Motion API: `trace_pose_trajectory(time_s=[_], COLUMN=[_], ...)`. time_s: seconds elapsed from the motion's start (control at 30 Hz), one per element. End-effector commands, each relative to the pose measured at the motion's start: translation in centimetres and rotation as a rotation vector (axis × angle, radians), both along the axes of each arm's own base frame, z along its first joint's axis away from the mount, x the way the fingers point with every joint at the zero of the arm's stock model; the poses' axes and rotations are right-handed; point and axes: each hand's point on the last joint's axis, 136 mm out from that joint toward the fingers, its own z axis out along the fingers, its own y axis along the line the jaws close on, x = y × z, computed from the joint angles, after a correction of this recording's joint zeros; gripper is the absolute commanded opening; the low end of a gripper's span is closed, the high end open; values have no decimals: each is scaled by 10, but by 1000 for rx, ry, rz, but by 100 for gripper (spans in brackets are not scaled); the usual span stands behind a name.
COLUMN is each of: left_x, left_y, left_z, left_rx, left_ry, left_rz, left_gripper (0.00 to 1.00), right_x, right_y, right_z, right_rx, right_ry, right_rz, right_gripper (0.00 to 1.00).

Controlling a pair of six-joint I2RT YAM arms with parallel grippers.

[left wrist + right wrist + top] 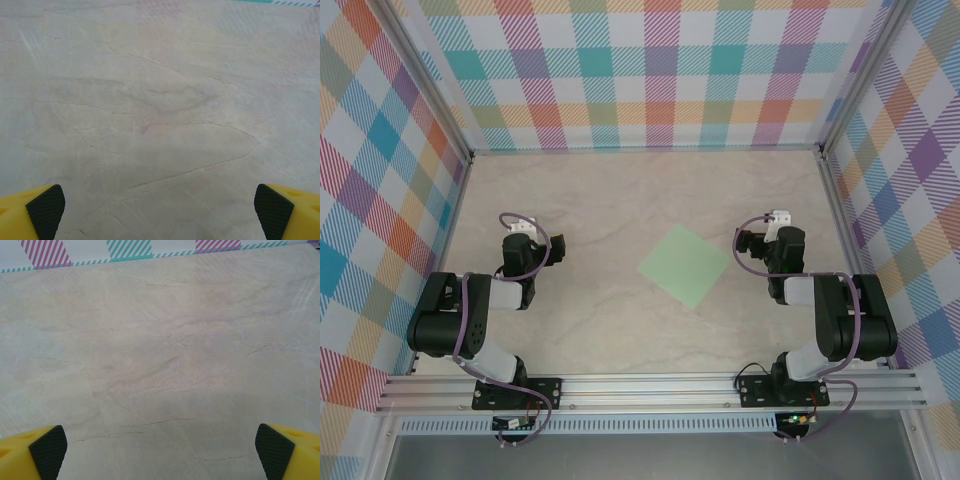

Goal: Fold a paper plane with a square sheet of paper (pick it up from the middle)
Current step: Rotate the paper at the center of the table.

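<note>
Lying flat and unfolded on the counter point(620, 190), the square sheet of paper point(685, 265) waits between the left pincer point(160, 212) and right pincer point(160, 452), both gaping empty either side of it, apparently parked clear so its middle is reachable.

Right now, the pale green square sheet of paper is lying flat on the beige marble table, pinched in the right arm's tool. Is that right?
Not pinched. The pale green square sheet of paper lies flat on the beige marble table, untouched, apart from the right arm's tool, which is open. The top external view shows the gap between them.
</note>
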Motion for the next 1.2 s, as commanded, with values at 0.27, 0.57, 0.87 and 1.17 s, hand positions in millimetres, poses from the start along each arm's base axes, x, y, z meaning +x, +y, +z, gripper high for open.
trace_pose_trajectory(time_s=[0.27, 0.57, 0.87, 1.17], left_x=[7, 0, -7, -16], left_y=[-5, 11, -3, -16], left_z=[11, 46, 85, 97], left_rx=[8, -32, -275, -379], left_ry=[-38, 36, 174, 273], left_rz=[-21, 105, 181, 182], left_gripper=[100, 100, 100, 100], right_x=[3, 2, -3, -37], right_y=[5, 12, 94, 179], right_z=[8, 33, 20, -10], right_rx=[-4, 105, 338, 342], right_ry=[-20, 259, 653, 838], right_rz=[40, -57, -42, -11], right_gripper=[100, 100, 100, 100])
